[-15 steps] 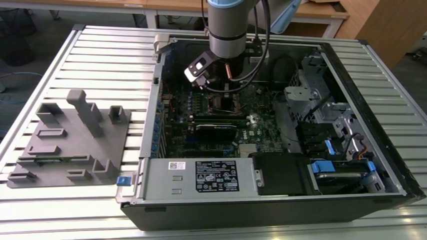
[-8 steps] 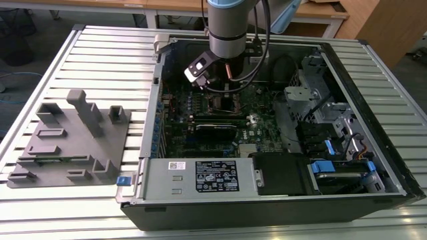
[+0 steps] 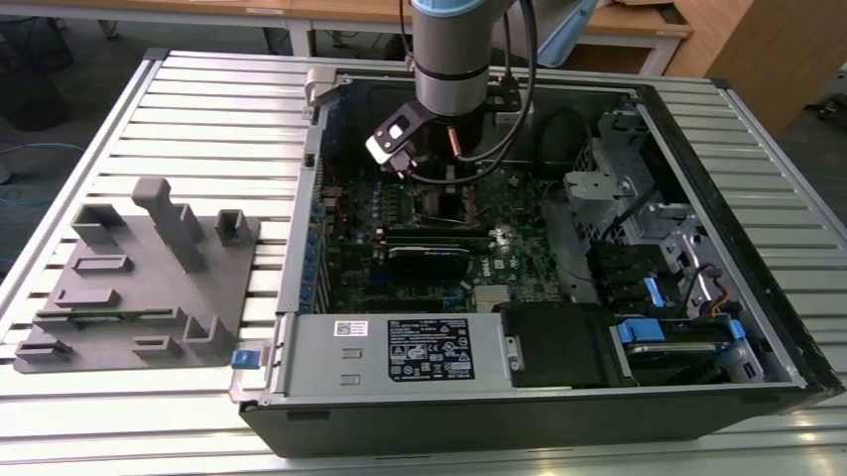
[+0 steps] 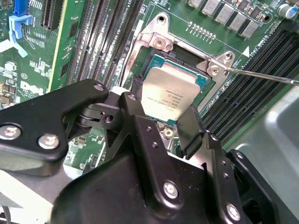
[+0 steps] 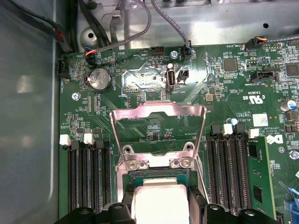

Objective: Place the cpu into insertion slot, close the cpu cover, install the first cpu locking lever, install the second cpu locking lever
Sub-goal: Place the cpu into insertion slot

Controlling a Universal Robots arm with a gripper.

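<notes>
Fingers (image 4: pixel 189 130) clench the cpu (image 4: pixel 169 91) by two opposite edges, holding it right at the insertion slot (image 4: pixel 184 56) on the green motherboard (image 5: pixel 224 93); just beside it, the cpu cover (image 5: pixel 187 110) stands swung open.

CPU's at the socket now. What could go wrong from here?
1. The gripper holds the cpu at the insertion slot; released skewed, it may not seat flat.
2. The cpu cover stands open right beside them; the gripper could knock it down onto the cpu.
</notes>
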